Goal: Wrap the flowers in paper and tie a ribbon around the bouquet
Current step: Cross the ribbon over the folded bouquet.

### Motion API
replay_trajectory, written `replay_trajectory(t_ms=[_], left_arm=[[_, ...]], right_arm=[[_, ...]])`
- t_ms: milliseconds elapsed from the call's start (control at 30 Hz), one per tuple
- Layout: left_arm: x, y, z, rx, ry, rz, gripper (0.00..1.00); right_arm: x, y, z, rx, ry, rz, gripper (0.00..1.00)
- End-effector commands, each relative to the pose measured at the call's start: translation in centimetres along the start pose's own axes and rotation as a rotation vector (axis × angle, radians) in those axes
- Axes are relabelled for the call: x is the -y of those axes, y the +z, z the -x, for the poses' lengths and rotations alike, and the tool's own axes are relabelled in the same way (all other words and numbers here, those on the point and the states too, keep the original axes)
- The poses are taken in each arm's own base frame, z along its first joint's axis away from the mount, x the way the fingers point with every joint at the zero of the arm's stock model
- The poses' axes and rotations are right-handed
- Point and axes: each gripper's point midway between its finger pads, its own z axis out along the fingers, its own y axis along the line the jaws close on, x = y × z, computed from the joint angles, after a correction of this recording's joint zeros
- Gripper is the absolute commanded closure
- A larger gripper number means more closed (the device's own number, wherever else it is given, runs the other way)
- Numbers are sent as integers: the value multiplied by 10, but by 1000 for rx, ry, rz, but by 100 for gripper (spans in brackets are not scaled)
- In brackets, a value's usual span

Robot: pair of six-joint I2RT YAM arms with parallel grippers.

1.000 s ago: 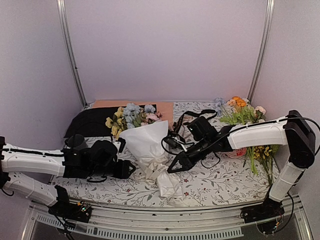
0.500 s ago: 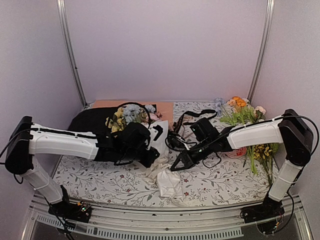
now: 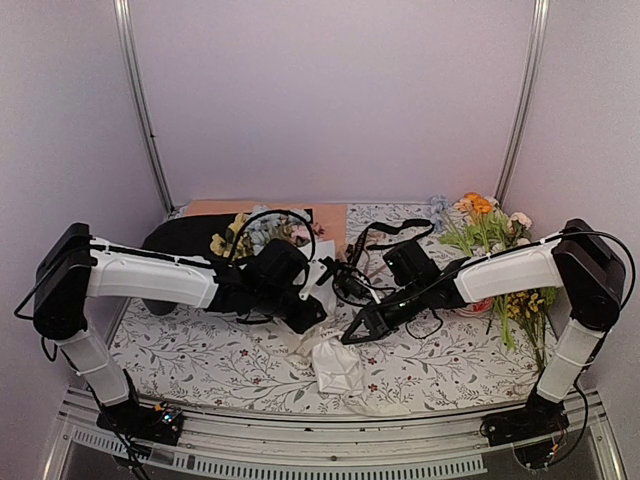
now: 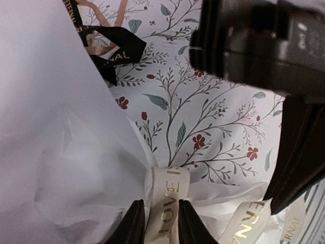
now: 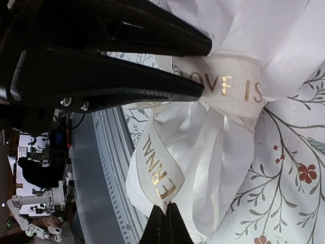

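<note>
The bouquet lies on the floral tablecloth, its flowers (image 3: 290,232) peeking out behind my left arm and the white paper (image 3: 338,365) crumpled at the tail. A cream ribbon (image 4: 166,188) with gold letters circles the paper's (image 4: 51,127) pinched neck. My left gripper (image 4: 160,206) is shut on that band, one finger on each side. In the right wrist view the band (image 5: 228,86) shows beside the left fingers (image 5: 127,51), and my right gripper (image 5: 166,208) is shut on the ribbon's loose end (image 5: 162,173). From above, the left gripper (image 3: 308,320) and right gripper (image 3: 348,340) meet at the neck.
Orange-and-yellow sprigs (image 3: 485,225) lie at the back right. A black sheet (image 3: 185,240) and a peach sheet (image 3: 325,215) lie at the back. A black ribbon (image 4: 117,51) curls on the cloth. The table's metal front rail (image 5: 101,168) runs just past the paper tail.
My left arm has swung in from the left onto the bouquet's neck and closed on the ribbon band. The right gripper has barely shifted, still pinching the ribbon end.
</note>
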Motion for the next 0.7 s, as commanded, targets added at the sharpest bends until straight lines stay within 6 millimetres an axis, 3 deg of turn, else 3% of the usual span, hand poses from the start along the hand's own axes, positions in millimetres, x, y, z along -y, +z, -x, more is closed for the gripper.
replay_trajectory(t_ms=[0, 133, 200, 400, 567, 667], left_arm=[[7, 4, -7, -36, 3, -46, 79], [2, 0, -12, -61, -14, -19, 66], [-1, -2, -13, -59, -25, -2, 66], [-1, -4, -15, -64, -40, 9, 81], [5, -10, -13, -43, -41, -22, 100], [9, -14, -10, -27, -44, -41, 100]], right_arm=[[-1, 1, 4, 14, -10, 29, 100], [-2, 2, 6, 18, -9, 35, 100], [-2, 2, 5, 18, -9, 39, 100], [-4, 3, 5, 15, -4, 52, 100], [-2, 4, 3, 9, 1, 51, 100], [-1, 5, 1, 4, 4, 52, 100]])
